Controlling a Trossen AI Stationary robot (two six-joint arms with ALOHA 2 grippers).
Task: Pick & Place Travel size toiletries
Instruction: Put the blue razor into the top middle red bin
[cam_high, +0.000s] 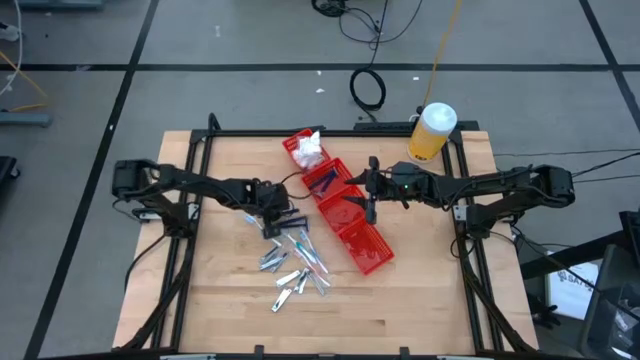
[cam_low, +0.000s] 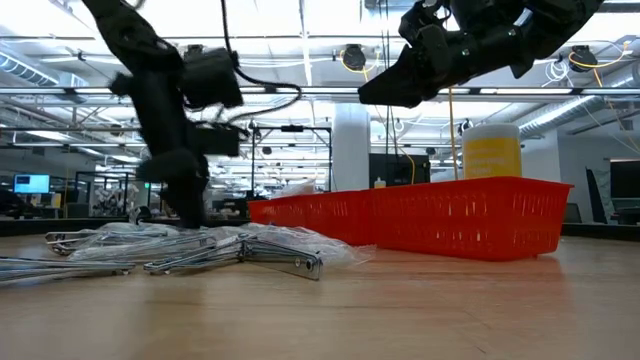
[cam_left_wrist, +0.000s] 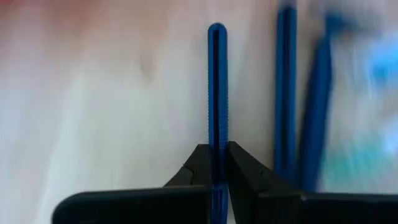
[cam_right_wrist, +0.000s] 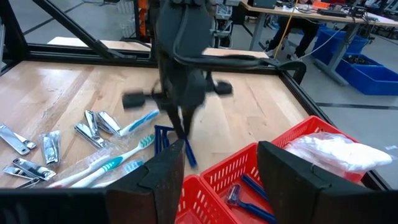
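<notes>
My left gripper (cam_high: 272, 216) (cam_left_wrist: 217, 154) stands low over the loose pile of toiletries (cam_high: 296, 264) and is shut on a dark blue piece (cam_left_wrist: 217, 87). A second blue piece (cam_left_wrist: 286, 93) lies beside it. The pile holds clear-wrapped toothbrushes (cam_right_wrist: 107, 164) and silvery clippers (cam_right_wrist: 93, 124) flat on the wood. My right gripper (cam_high: 372, 195) (cam_right_wrist: 221, 163) hangs open above the row of red bins (cam_high: 345, 215), touching nothing. White packets (cam_right_wrist: 336, 152) fill one bin, and blue pieces (cam_right_wrist: 249, 194) lie in another. My left gripper pinches the dark blue piece between its two fingers (cam_left_wrist: 239, 174) near one end (cam_left_wrist: 217, 140), coming from above and pointing down. The piece runs on past the fingertips, slanting down toward the table (cam_right_wrist: 189, 153). Whether its free end rests on the wood cannot be told.
A tall yellow bottle with a white cap (cam_high: 432, 131) stands at the table's far right corner. The red bins run slantwise across the table's middle. Black frame rails (cam_high: 190, 250) border the left and right sides. Bare wood (cam_high: 330, 320) lies along the near edge.
</notes>
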